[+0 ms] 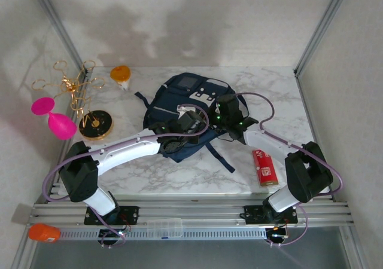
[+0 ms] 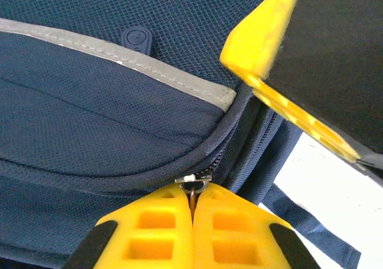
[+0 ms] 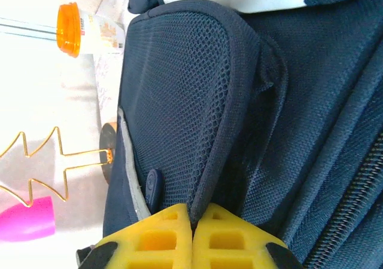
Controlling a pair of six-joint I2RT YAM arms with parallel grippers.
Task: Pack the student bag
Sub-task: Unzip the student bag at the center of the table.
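Note:
The student bag (image 1: 179, 95), a navy backpack with white trim, lies flat in the middle of the marble table. My left gripper (image 1: 178, 127) is at its near edge, its yellow fingers (image 2: 149, 227) shut on the metal zipper pull (image 2: 192, 182) at the end of a closed zipper. My right gripper (image 1: 226, 116) rests on the bag's right side, shut on the bound edge of a mesh pocket (image 3: 179, 101), with the fabric pinched between its fingertips (image 3: 192, 212). One of the right gripper's yellow fingers (image 2: 269, 60) shows in the left wrist view.
A red box (image 1: 264, 167) lies at the front right. At the left stand an orange-capped bottle (image 1: 121, 76), a gold wire stand (image 1: 72, 86), a pink object (image 1: 54, 116) and a black-and-gold disc (image 1: 96, 124). A bag strap (image 1: 220, 156) trails toward the front.

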